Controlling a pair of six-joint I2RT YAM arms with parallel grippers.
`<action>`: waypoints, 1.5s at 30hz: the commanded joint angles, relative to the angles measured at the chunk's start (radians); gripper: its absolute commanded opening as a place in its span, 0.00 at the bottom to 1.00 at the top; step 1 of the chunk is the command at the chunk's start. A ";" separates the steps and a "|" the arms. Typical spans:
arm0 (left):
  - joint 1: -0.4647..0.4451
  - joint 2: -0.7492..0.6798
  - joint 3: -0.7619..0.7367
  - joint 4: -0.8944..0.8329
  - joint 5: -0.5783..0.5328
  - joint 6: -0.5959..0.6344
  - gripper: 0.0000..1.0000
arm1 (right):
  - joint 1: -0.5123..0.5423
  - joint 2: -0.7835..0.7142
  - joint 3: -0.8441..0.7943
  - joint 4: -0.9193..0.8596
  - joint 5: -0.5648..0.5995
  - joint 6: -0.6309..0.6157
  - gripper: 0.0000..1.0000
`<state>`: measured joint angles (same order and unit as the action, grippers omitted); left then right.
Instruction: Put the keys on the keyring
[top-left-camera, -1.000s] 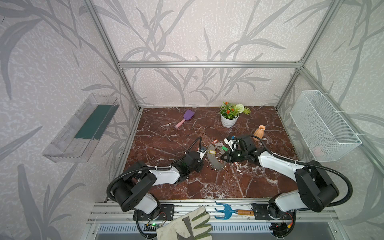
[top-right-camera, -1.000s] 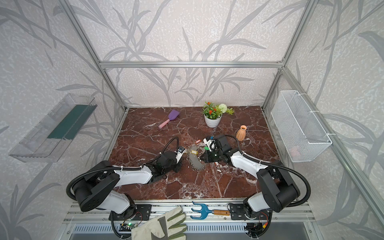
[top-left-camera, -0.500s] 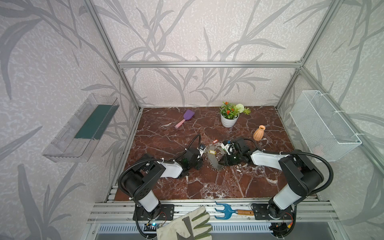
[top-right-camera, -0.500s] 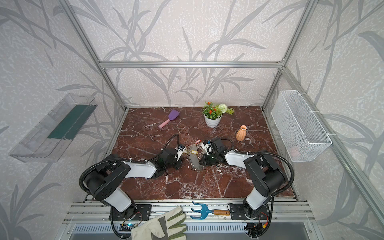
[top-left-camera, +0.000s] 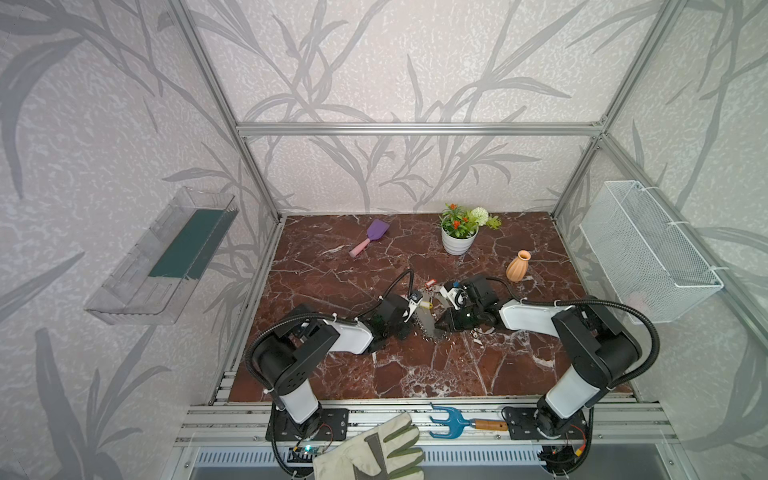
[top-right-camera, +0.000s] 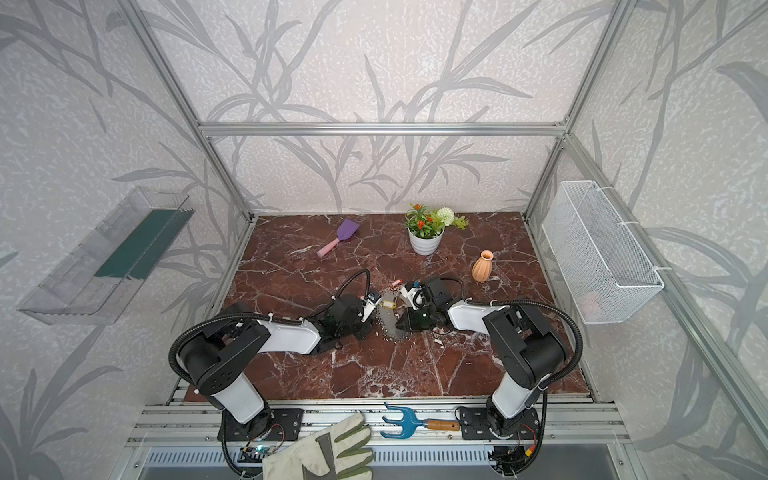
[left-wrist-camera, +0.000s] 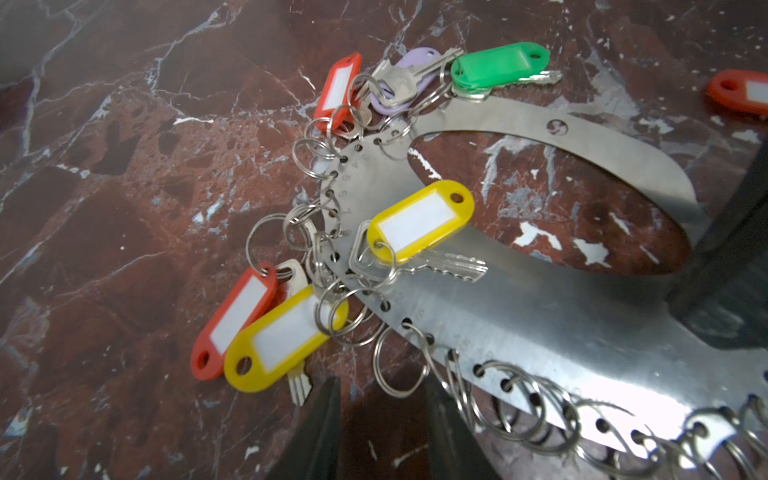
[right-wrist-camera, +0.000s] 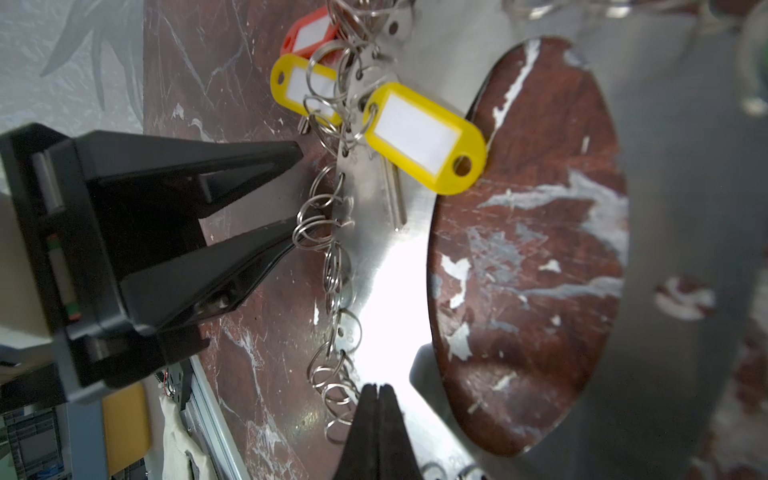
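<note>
The keyring (left-wrist-camera: 540, 316) is a flat steel C-shaped band lying on the marble, its outer edge fringed with silver rings; it also shows in both top views (top-left-camera: 424, 326) (top-right-camera: 390, 322). Keys hang on its rings: a yellow tag (left-wrist-camera: 419, 222) lying on the band, another yellow (left-wrist-camera: 286, 345), two red (left-wrist-camera: 235, 320) (left-wrist-camera: 336, 89), lilac (left-wrist-camera: 409, 70) and green (left-wrist-camera: 498, 66). A loose red key (left-wrist-camera: 739, 91) lies apart. My left gripper (left-wrist-camera: 380, 399) is open at the ringed edge, one ring (left-wrist-camera: 399, 370) just ahead of its tips. My right gripper (right-wrist-camera: 376, 388) is shut, tips on the band.
A potted plant (top-left-camera: 457, 237), an orange vase (top-left-camera: 517, 266) and a purple scoop (top-left-camera: 370, 237) stand farther back. A blue hand rake (top-left-camera: 453, 422) and a glove (top-left-camera: 370, 453) lie on the front rail. A wire basket (top-left-camera: 648, 253) hangs on the right wall and a clear shelf (top-left-camera: 162, 253) on the left.
The right gripper has come down onto the keyring and its arm has folded in. The left gripper has edged right toward the ringed edge. The keyring has stayed put.
</note>
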<state>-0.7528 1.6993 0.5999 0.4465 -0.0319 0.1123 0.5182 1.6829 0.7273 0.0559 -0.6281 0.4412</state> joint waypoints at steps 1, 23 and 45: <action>-0.006 0.029 0.007 -0.027 -0.012 0.026 0.32 | 0.002 0.011 0.003 0.027 -0.019 0.002 0.01; -0.007 -0.039 0.064 -0.105 0.001 -0.001 0.00 | -0.004 -0.086 -0.008 -0.011 -0.014 -0.001 0.00; -0.012 -0.509 0.066 -0.242 0.236 -0.289 0.00 | -0.011 -0.428 0.054 -0.119 0.019 -0.078 0.14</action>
<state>-0.7593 1.2293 0.6518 0.1635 0.1242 -0.1268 0.5102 1.2884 0.7307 -0.0525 -0.5880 0.3958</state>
